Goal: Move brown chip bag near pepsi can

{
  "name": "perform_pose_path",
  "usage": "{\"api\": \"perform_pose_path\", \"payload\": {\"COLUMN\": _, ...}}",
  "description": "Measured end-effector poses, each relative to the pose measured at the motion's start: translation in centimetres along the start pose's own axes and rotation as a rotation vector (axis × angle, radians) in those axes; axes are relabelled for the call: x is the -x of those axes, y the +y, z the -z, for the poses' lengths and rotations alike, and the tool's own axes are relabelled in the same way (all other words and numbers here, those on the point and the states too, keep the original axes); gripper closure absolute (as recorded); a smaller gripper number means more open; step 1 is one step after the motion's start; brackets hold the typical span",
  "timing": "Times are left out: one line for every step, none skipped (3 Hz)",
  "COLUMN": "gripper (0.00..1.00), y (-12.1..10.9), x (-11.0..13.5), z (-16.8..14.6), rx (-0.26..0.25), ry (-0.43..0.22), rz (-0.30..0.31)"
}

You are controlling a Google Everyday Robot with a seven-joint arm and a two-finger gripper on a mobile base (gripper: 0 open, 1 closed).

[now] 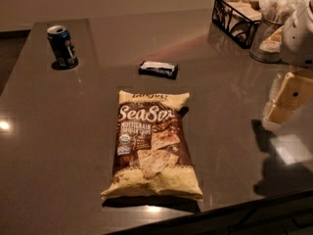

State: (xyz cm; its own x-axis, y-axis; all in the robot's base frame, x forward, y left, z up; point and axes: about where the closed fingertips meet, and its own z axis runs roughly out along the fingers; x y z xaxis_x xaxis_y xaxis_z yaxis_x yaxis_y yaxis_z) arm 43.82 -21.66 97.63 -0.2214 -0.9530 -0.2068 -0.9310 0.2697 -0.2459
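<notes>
Three items sit on a dark counter (54, 151): the bag (151, 148) lying flat at centre front, the can (62, 46) upright at far left, well apart from it, and a small dark bar (158, 69) beyond the bag. The gripper (286, 101) hangs at the right edge, apart from the bag; whether it is wide or narrow cannot be told.
</notes>
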Motion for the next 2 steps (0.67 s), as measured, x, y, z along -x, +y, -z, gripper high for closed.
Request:
{"api": "perform_pose_path", "payload": {"gripper": 0.00, "y": 0.0, "x": 0.0, "z": 0.0, "rx": 0.000, "ry": 0.000, "rz": 0.000}}
{"api": "perform_pose_path", "payload": {"gripper": 0.00, "y": -0.9, "x": 1.0, "z": -0.9, "rx": 0.000, "ry": 0.015, "rz": 0.007}}
